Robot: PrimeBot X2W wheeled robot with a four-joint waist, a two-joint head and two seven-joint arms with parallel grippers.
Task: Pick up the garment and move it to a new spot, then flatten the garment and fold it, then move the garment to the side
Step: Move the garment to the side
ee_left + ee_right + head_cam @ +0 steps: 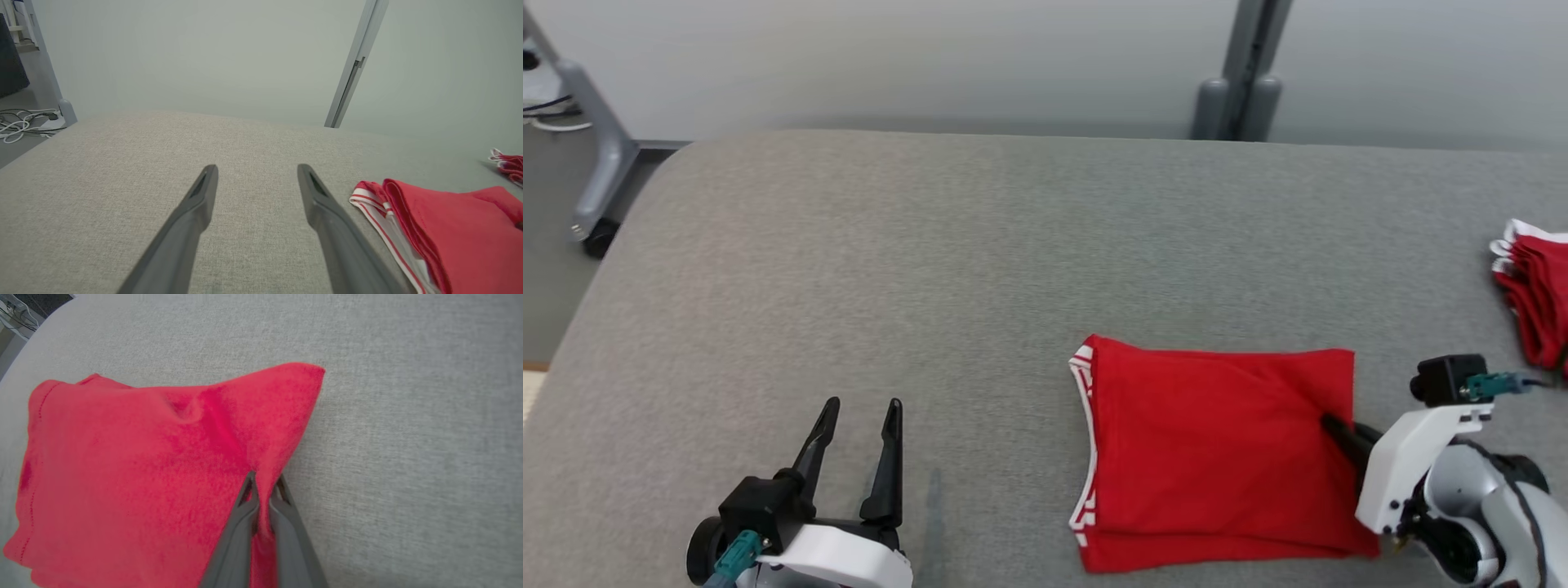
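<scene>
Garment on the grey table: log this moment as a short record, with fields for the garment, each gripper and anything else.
surface: grey fabric table
garment: red garment, folded flat, white-striped band along its left edge
right gripper: shut on the red garment's right edge
left gripper: open, empty, left of the red garment
other: red cloth pile at the table's far right

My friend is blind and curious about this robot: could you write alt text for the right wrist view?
The right arm's two dark fingers pinch the edge of a folded red garment, puckering the cloth into a ridge. The garment lies on a grey fabric surface.
</scene>
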